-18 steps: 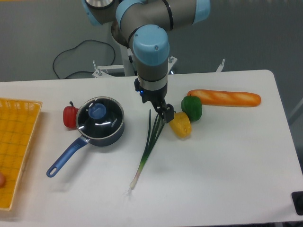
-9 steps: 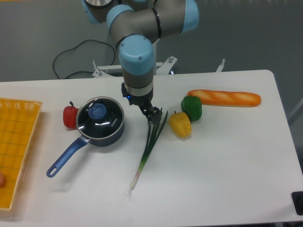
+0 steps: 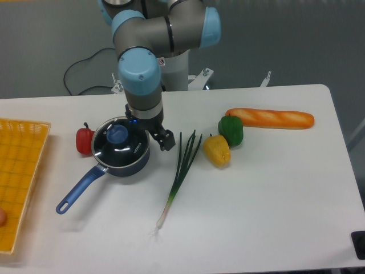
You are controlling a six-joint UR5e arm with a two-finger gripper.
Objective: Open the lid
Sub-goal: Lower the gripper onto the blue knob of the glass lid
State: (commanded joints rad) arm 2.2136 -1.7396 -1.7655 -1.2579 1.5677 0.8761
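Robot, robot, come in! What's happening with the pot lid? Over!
Claw empty, beside the pot's right edge. Lid on the pot, not touched. Nothing blocking the blue knob. Over.

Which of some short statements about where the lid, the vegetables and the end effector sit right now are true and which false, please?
1. The lid sits closed on the saucepan. True.
2. The end effector grips the lid's blue knob. False: it is beside the pan's right rim, off the knob.
3. The red pepper lies left of the saucepan. True.
4. The spring onion lies in the yellow basket. False: it lies on the table, right of the pan.
5. The green pepper is next to the yellow pepper. True.
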